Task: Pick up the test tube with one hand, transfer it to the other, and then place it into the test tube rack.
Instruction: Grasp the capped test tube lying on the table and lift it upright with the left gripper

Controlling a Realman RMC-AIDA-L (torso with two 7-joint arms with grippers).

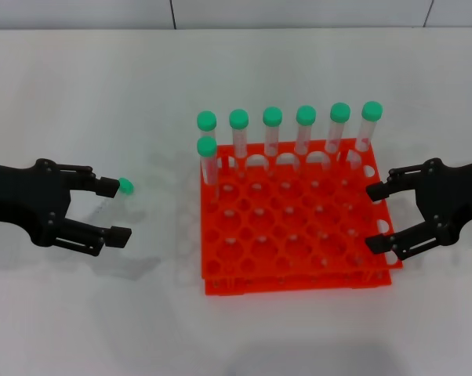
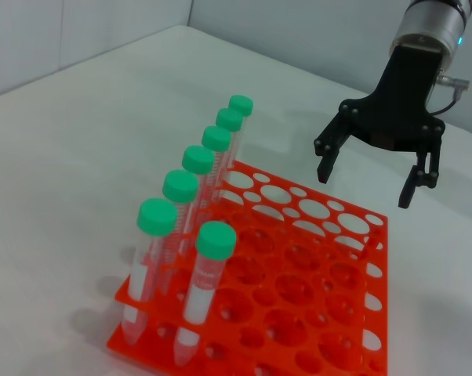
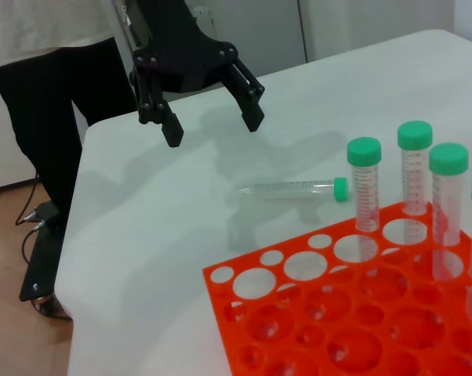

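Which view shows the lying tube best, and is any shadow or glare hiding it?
Right wrist view: the test tube lies whole on the white table, no glare, a soft shadow beneath, the open left gripper above it. Head view: only its green cap shows past a finger; the clear body fades into the table.

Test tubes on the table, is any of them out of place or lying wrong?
Yes. One test tube lies flat on the table beside the test tube rack, under the open left gripper. The other seven tubes stand upright in the rack.
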